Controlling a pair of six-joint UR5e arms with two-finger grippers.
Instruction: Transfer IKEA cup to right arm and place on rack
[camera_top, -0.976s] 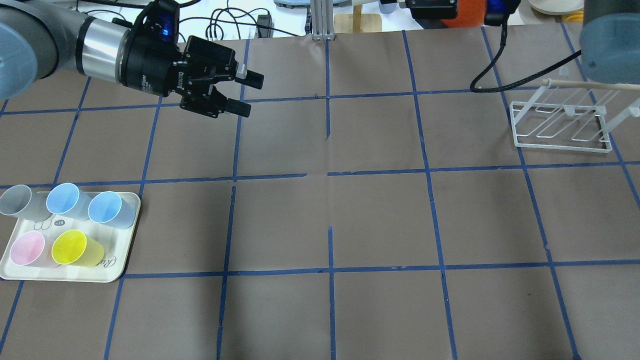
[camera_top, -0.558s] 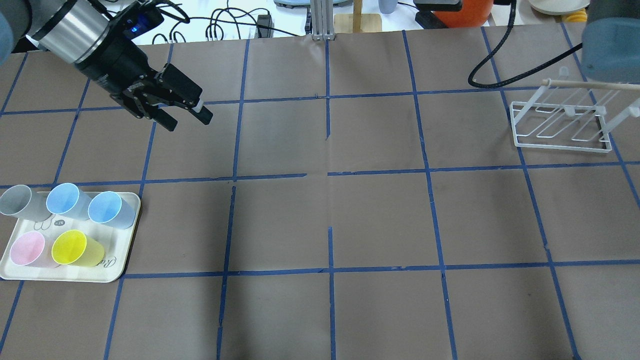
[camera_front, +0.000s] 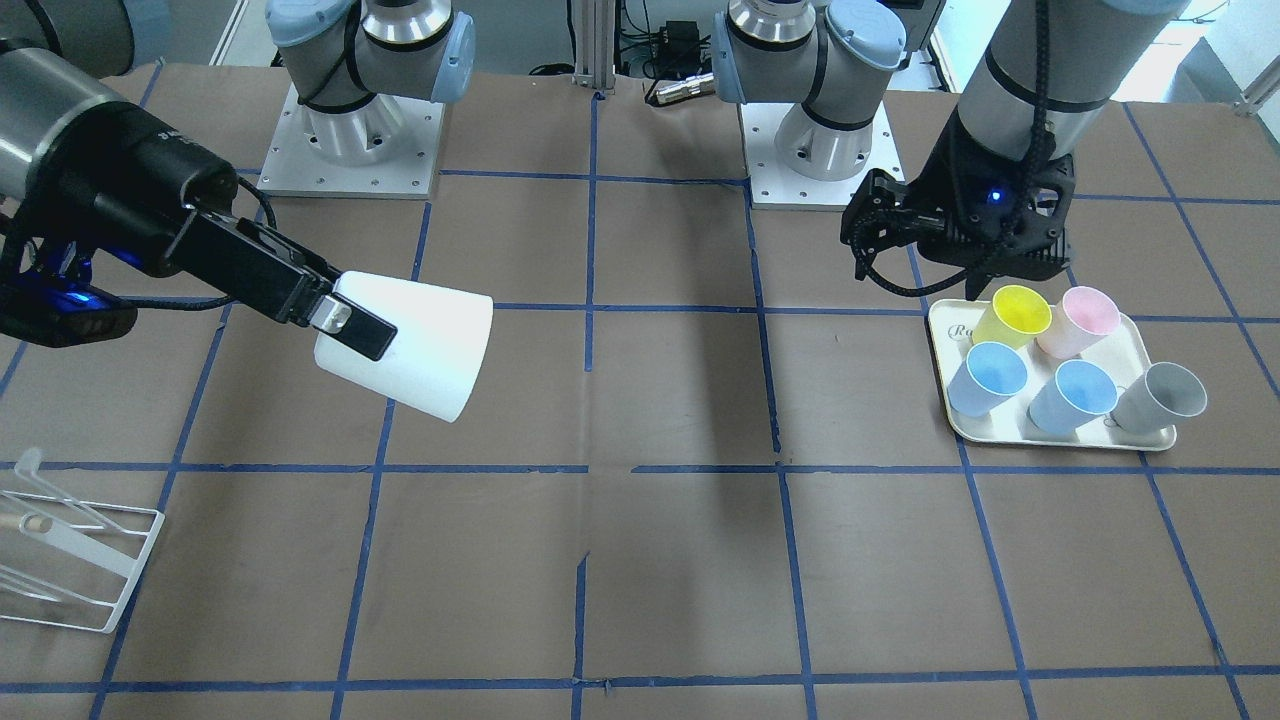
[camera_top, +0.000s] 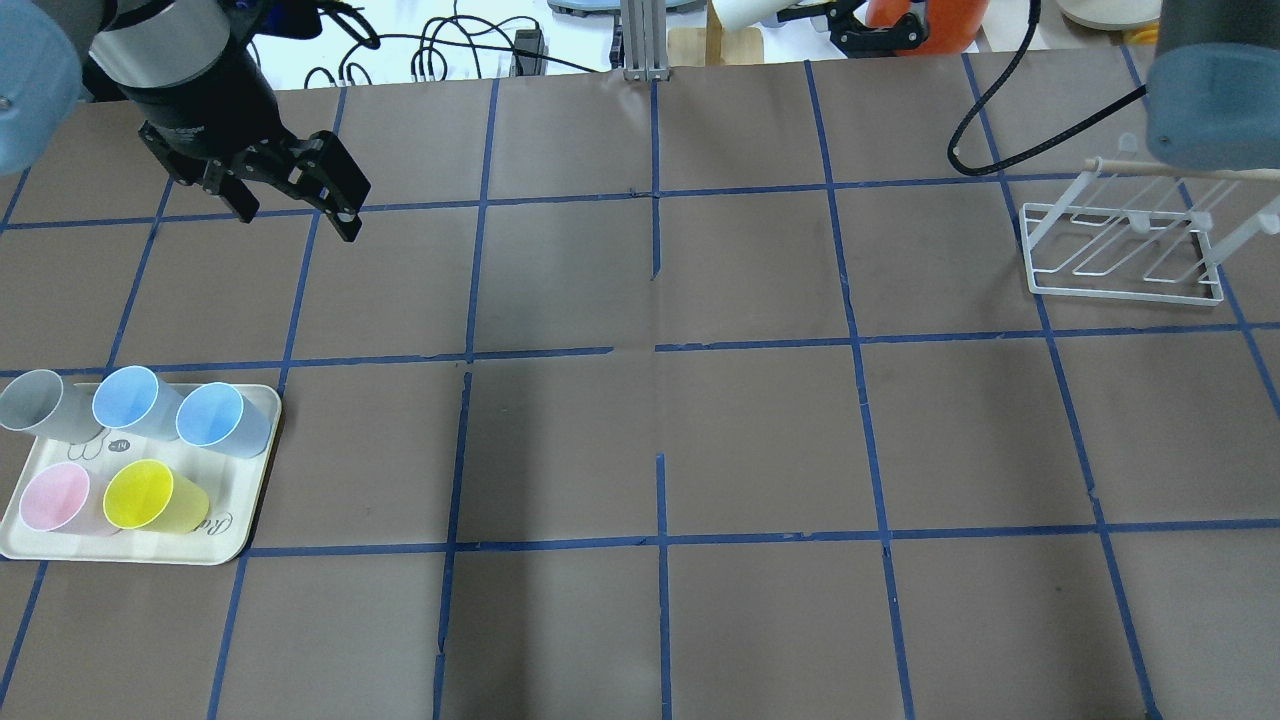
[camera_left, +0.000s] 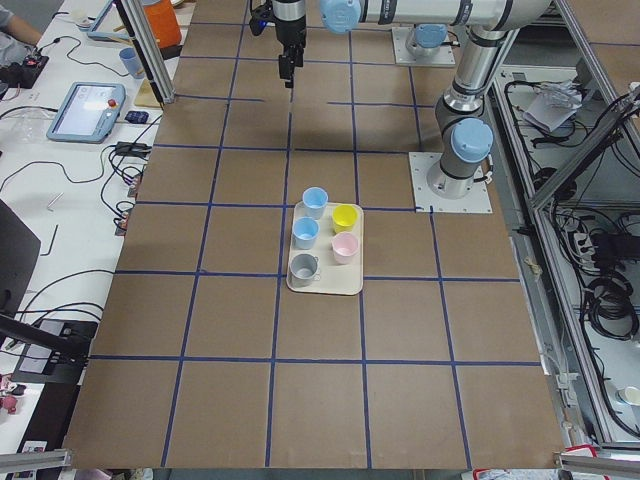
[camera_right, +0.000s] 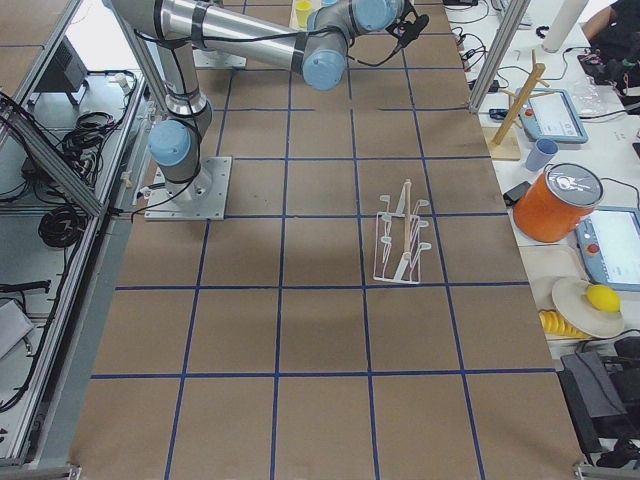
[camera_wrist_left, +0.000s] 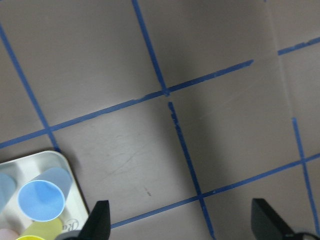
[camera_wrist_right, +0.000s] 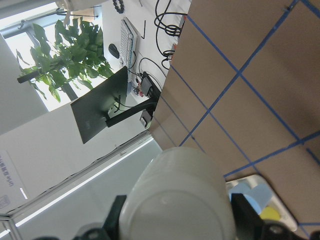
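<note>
The black two-finger right gripper (camera_front: 352, 330) has its jaws clamped on the plain cream-white plastic tumbler (camera_front: 425, 350). The tumbler lies on its side in the air above the brown tabletop (camera_front: 680, 560), toward the far edge. The black two-finger left gripper (camera_top: 295, 212) has its jaws spread wide near the left edge. The small white wire rack (camera_top: 1120, 285) stands by the right edge.

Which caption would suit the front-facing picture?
Right gripper holds the white cup tilted above the table; left gripper hovers by the tray.
</note>
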